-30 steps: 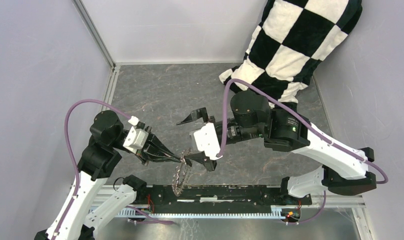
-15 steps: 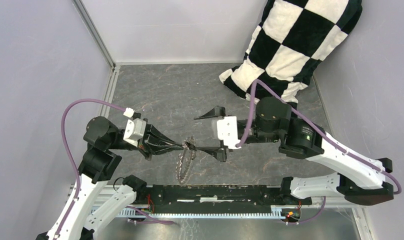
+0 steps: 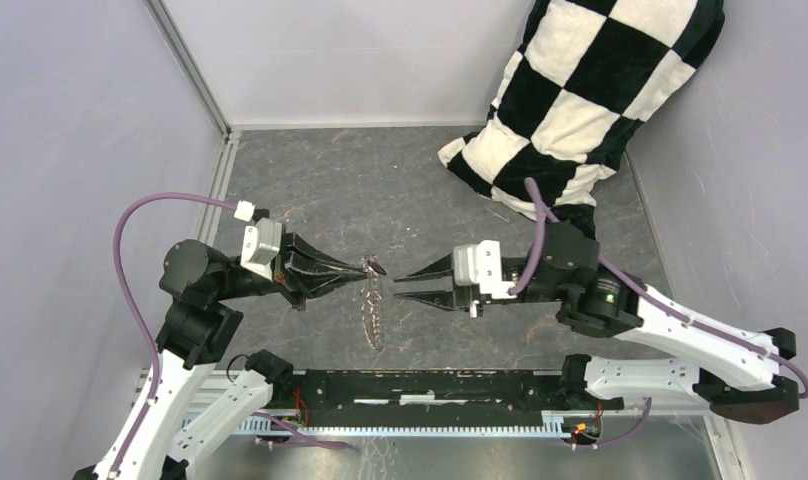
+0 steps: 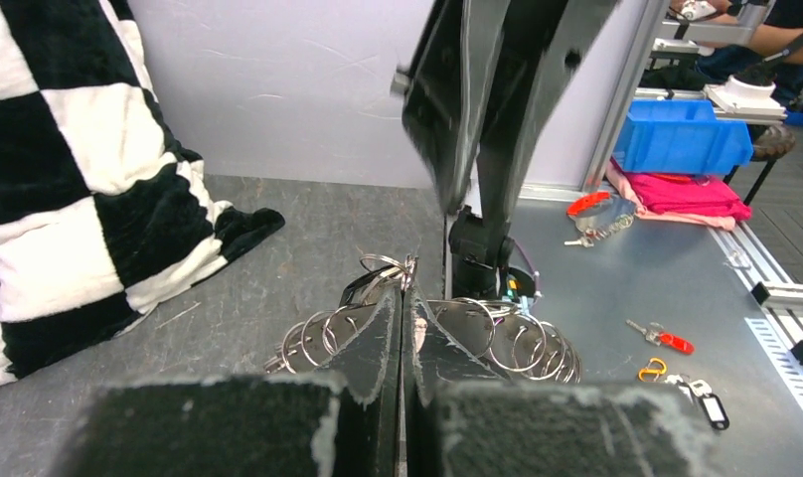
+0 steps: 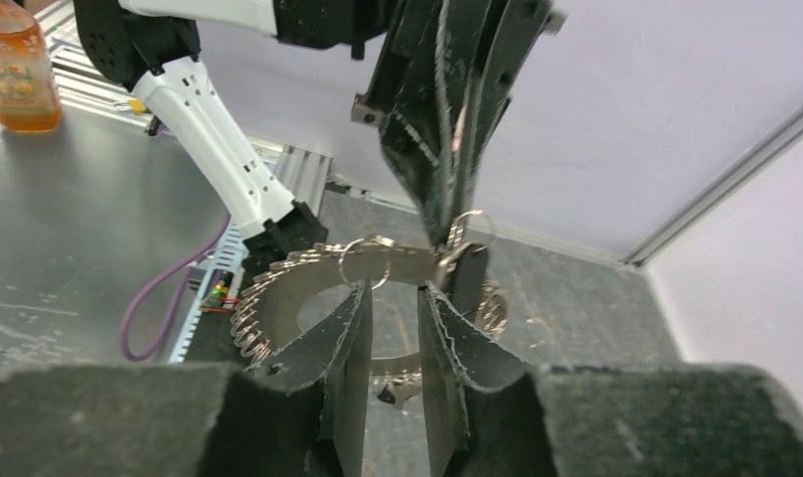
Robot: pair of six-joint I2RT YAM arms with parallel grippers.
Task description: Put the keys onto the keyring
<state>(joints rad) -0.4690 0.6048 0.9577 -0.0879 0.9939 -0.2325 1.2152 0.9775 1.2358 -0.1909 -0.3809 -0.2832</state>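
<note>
The right arm has drawn back from the left one since a second ago. The left gripper (image 3: 363,268) has swung toward the middle of the table (image 3: 310,170) and carried the keyring (image 3: 373,312) up with it. The right gripper (image 3: 398,280), which was spread wide, has narrowed to a slim gap and now points straight at the left one.

Left jaws are pressed together on the top of the keyring. The left wrist view shows the ring's loops fanned out just past the fingertips (image 4: 383,333). The ring hangs edge-on below that grip, between the two grippers. I cannot tell whether its lower end rests on the table.

In the right wrist view the right fingers (image 5: 350,333) stand a little apart, with the ring's flat band crossing just beyond their tips. I see nothing pinched between them.

My reading is that the ring is now presented for threading, but no key is on its way yet. I can pick out keys lying on the table in the left wrist view. The checkered pillow (image 3: 580,90) sits in the far right corner, well apart.
</note>
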